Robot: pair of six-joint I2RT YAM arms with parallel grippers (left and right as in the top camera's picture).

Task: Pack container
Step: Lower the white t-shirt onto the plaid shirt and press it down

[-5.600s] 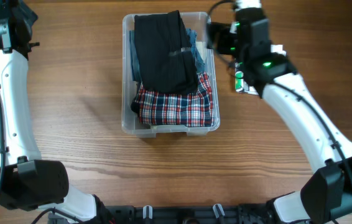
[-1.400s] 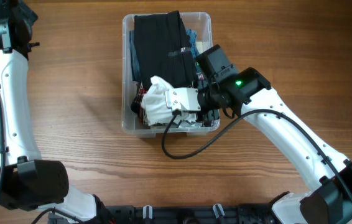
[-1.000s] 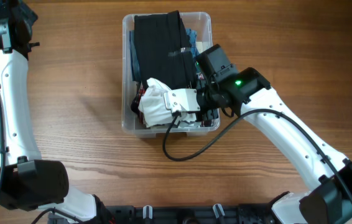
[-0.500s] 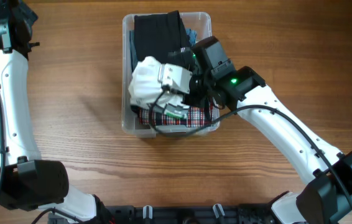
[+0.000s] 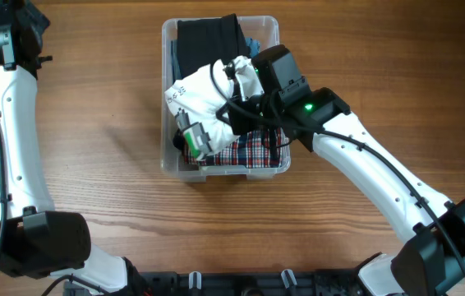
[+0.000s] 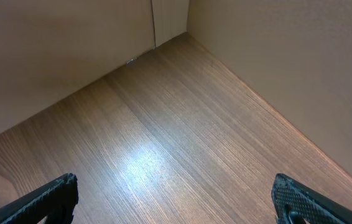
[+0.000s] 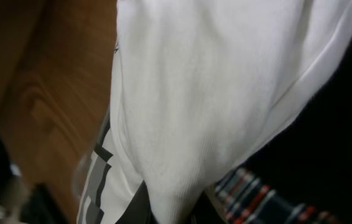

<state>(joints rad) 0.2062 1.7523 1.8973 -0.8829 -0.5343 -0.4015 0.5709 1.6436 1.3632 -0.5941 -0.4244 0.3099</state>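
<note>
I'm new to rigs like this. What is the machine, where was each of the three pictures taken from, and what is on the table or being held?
This is a pair of white-and-black robot arms at a wooden table. The wide picture looks straight down from above. The other two come from a small camera on each wrist. On the table stands a clear rectangular plastic bin containing a folded black garment and a red plaid garment. The right arm reaches over the bin. Its gripper, buried in fabric, is shut on a bunched white cloth garment, which fills the right wrist picture. The left gripper is open and holds nothing. Its picture shows only bare wood and beige walls.
</note>
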